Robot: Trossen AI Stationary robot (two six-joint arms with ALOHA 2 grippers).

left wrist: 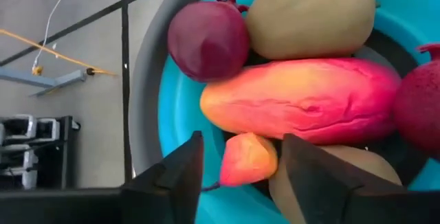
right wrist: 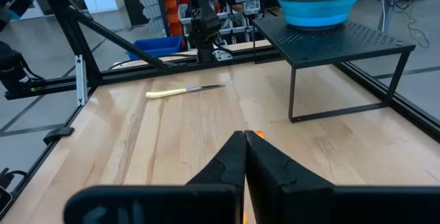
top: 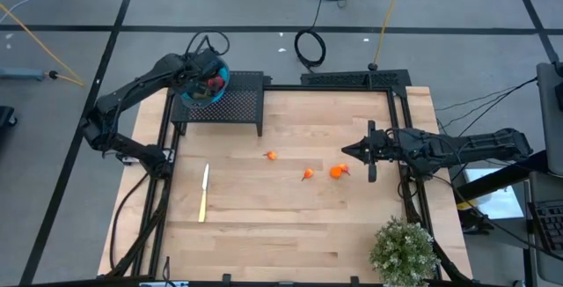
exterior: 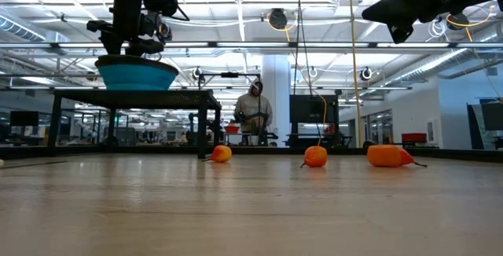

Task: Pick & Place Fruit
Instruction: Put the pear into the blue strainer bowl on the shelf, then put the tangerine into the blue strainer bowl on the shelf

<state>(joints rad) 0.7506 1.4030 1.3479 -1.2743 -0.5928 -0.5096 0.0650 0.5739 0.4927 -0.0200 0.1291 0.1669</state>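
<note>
My left gripper (left wrist: 244, 165) is open, pointing down into the blue bowl (left wrist: 175, 114), which stands on a black raised stand (top: 233, 106) at the table's far left. A small orange fruit (left wrist: 247, 159) lies between its fingers. Beside it in the bowl lie the elongated red-orange fruit (left wrist: 302, 100), dark red round ones (left wrist: 206, 38) and olive-green ovals (left wrist: 313, 14). Four small orange fruits rest on the table (top: 272, 156) (top: 308, 174) (top: 338, 172). My right gripper (top: 347, 150) is shut and hovers above the table, just right of them.
A slim pale knife (top: 204, 192) lies on the table's left half. A potted plant (top: 405, 250) stands at the near right corner. Black frame rails run along the table's sides. In the low view a person (exterior: 255, 115) is far behind the table.
</note>
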